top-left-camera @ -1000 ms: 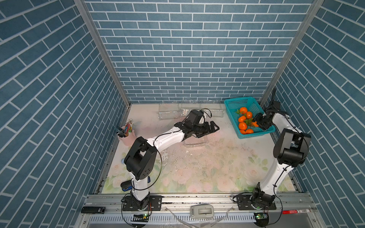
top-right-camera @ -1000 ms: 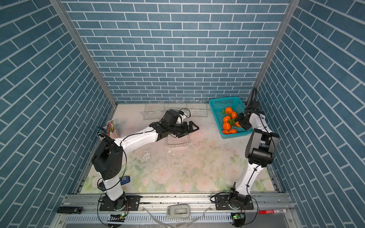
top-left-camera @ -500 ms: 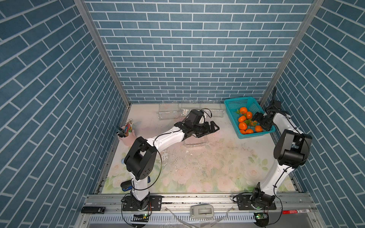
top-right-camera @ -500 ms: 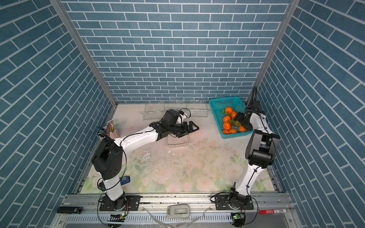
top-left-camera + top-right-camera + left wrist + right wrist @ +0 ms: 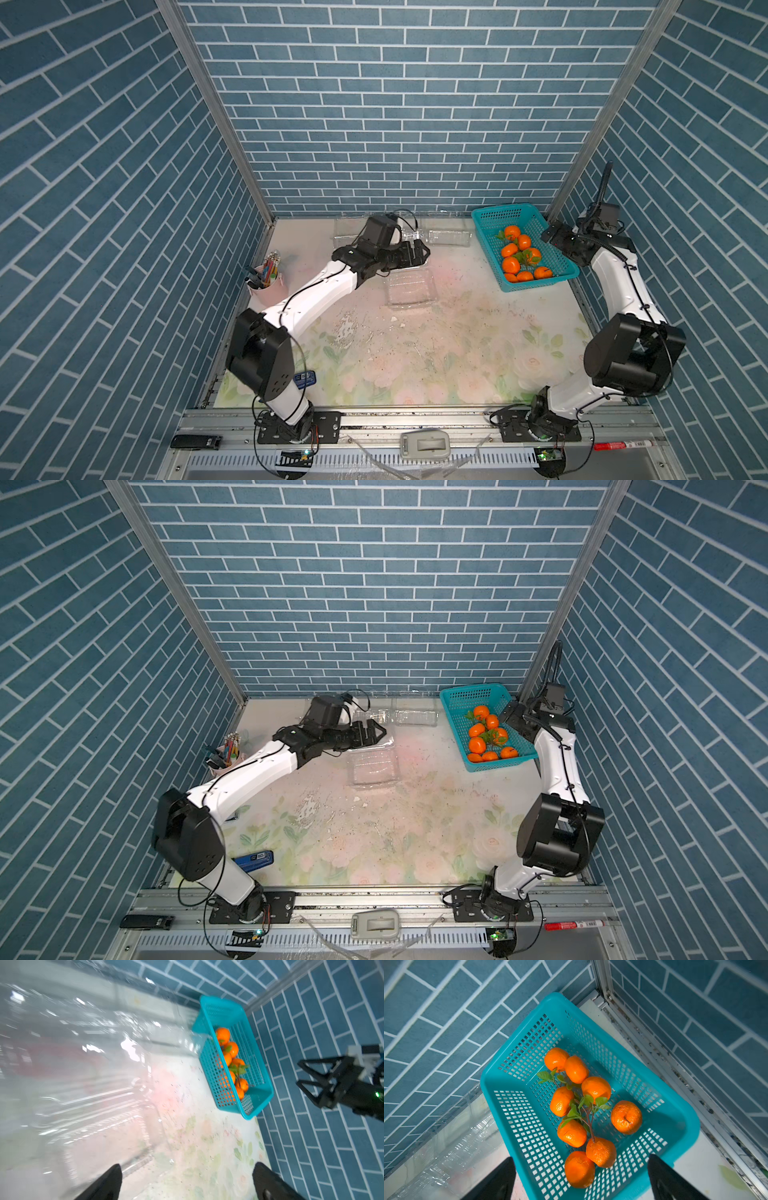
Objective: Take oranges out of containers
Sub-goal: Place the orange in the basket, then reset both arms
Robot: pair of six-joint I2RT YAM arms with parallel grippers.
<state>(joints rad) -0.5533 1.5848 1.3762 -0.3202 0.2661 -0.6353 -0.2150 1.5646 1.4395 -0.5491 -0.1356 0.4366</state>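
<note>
1. Well, the table (image 5: 415, 353) takes up most of the floor of the booth. It has a pale floral top that is scuffed and speckled, and blue brick walls stand on three sides.
2. The left arm (image 5: 307, 299) reaches from the near rail towards the back of the table. Its left gripper (image 5: 419, 253) hangs over clear plastic, with the fingers spread wide. The left wrist view shows tabletop and clear plastic between the fingers (image 5: 112, 1178). I cannot tell whether they touch the plastic, which is blurred there.
3. The right arm (image 5: 619, 286) rises along the right wall and bends in at the top. The right gripper (image 5: 550, 237) sits at the far right side of the basket, above its rim. Its fingers are wide apart and hold nothing, as the right wrist view (image 5: 581, 1158) also shows.
4. The basket (image 5: 498, 216) is teal and perforated. It rests in the far right corner of the table, set at a slant.
5. The containers (image 5: 449, 237) are clear and thin. Some lie along the back wall, and one is under the left gripper. The middle container (image 5: 411, 286) lies open, flat on the table, just in front of that gripper.
6. The cup (image 5: 266, 286) is pink and holds pencils. It stands at the left edge, beside the left arm.
7. The oranges (image 5: 510, 264) all lie in the basket, well apart from the containers. The right wrist view (image 5: 596, 1086) shows eight of them. They are packed towards the basket's left side, with green leaves and thin stems among them.
</note>
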